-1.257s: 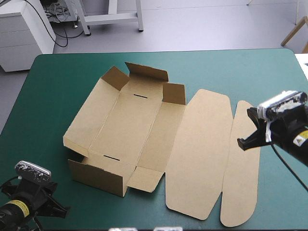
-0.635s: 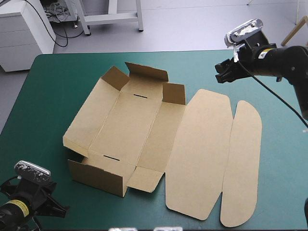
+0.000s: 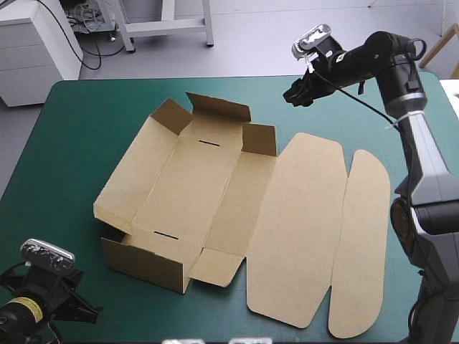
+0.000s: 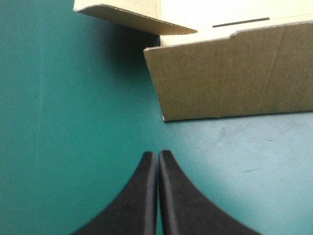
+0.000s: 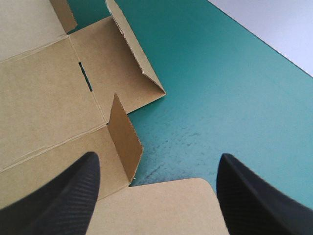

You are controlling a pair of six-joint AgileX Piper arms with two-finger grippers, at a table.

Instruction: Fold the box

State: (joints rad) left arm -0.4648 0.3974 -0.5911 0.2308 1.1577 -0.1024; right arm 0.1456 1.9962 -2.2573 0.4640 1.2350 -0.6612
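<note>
- A robot lab or workshop
- Teal-green work table (image 3: 79, 129), a jointed robot arm (image 3: 419, 165) over its 2 o'clock corner
- Bare grey floor (image 3: 272, 43) beyond; white drawer cabinet (image 3: 36, 50) at 11 o'clock, loose cables (image 3: 84, 20) beside it, white stand legs (image 3: 166, 27) at 12

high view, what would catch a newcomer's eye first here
The brown box dominates, spread over the middle of the teal-green table: its near wall stands up, the far flaps are half raised, and the lid lies flat toward the right. The right end effector hangs open near the far edge, past the lid's end. The left end effector sits shut at the near left corner, short of the box.
</note>
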